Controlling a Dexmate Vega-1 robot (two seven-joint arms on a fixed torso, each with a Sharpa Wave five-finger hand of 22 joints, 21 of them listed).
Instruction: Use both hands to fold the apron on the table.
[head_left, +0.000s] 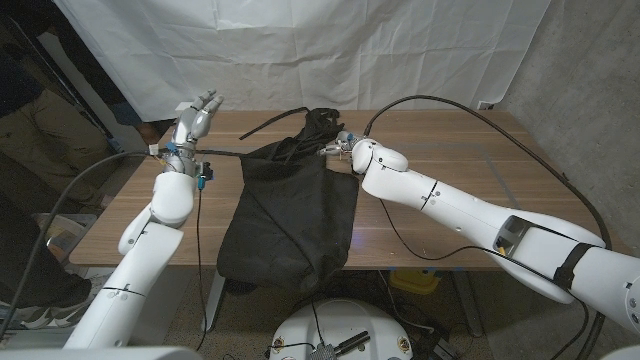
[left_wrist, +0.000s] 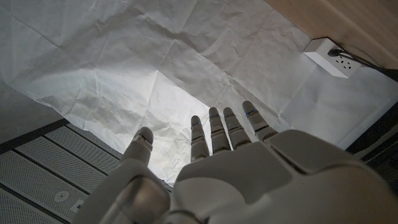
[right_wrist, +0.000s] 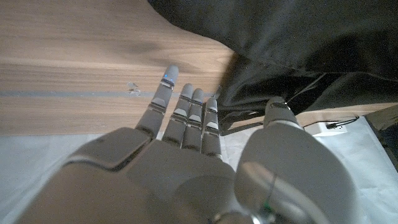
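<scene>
A black apron lies lengthwise down the middle of a wooden table, its near end drooping over the front edge and its far end bunched into a dark heap with a strap trailing toward the left. From the head view, the right hand sits at the right side of that bunched far end, while the left hand is raised above the table's far left corner, well apart from the cloth. The right wrist view adds detail: the right hand's fingers are straight and close together, the thumb set apart, its tip above the apron's dark edge, nothing gripped. The left wrist view shows the left hand with fingers spread, holding nothing, pointing at a creased white backdrop sheet and a white power strip. Behind the table hangs the same white sheet.
</scene>
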